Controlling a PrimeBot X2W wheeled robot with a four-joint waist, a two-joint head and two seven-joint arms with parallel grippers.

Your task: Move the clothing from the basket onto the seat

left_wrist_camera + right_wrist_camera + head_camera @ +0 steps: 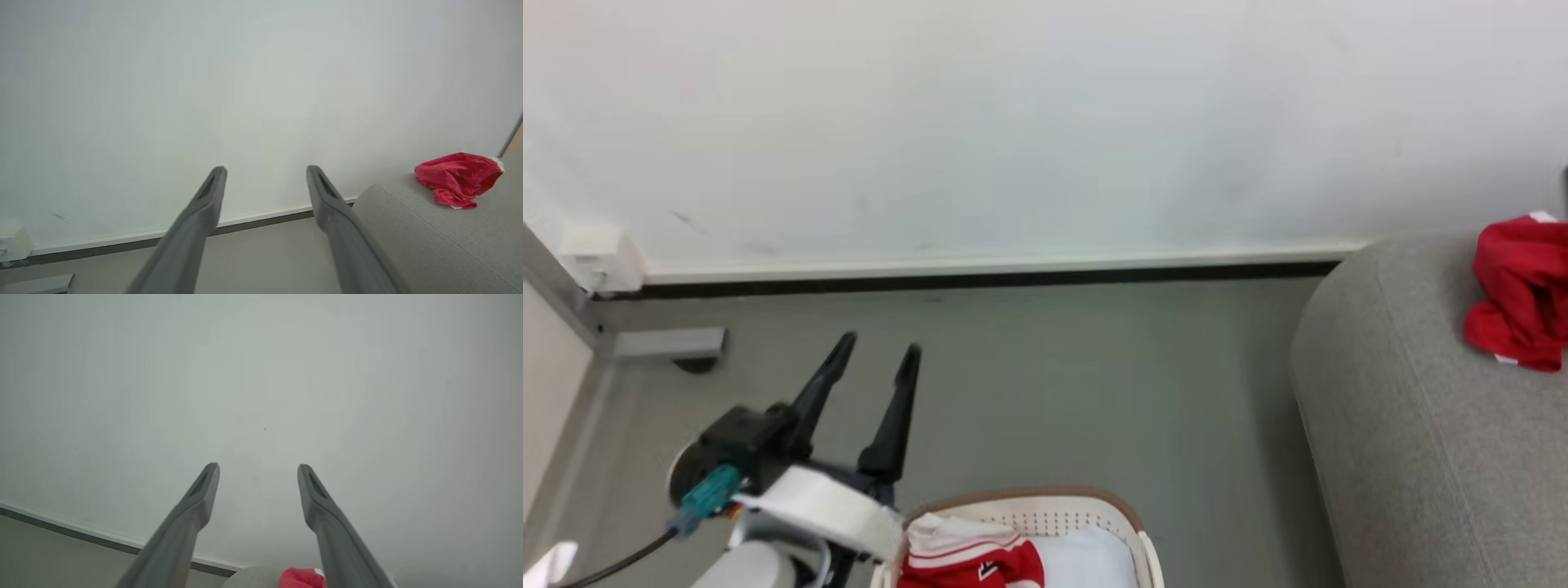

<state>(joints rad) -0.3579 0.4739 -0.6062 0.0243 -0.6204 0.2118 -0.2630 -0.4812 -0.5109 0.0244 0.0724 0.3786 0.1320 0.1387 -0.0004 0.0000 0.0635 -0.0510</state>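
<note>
A crumpled red garment [1521, 292] lies on the grey sofa [1405, 441] at the right; the same clothing [457, 178] rests on the seat [429, 241] in the left wrist view and the garment [301, 579] peeks in at the bottom of the right wrist view. More red clothing with white striped trim [968, 557] sits in the white basket [1054, 510] at the bottom. My left gripper [880, 343] is open and empty, above the floor to the left of the basket. In its own wrist view the right gripper [257, 469] is open and empty, facing the wall.
A pale bluish-white cloth [1090, 559] lies in the basket beside the red fabric. A white wall with a dark baseboard [980, 282] runs behind grey floor [1094, 392]. A grey bracket [666, 345] and white corner block [600, 257] sit at the left.
</note>
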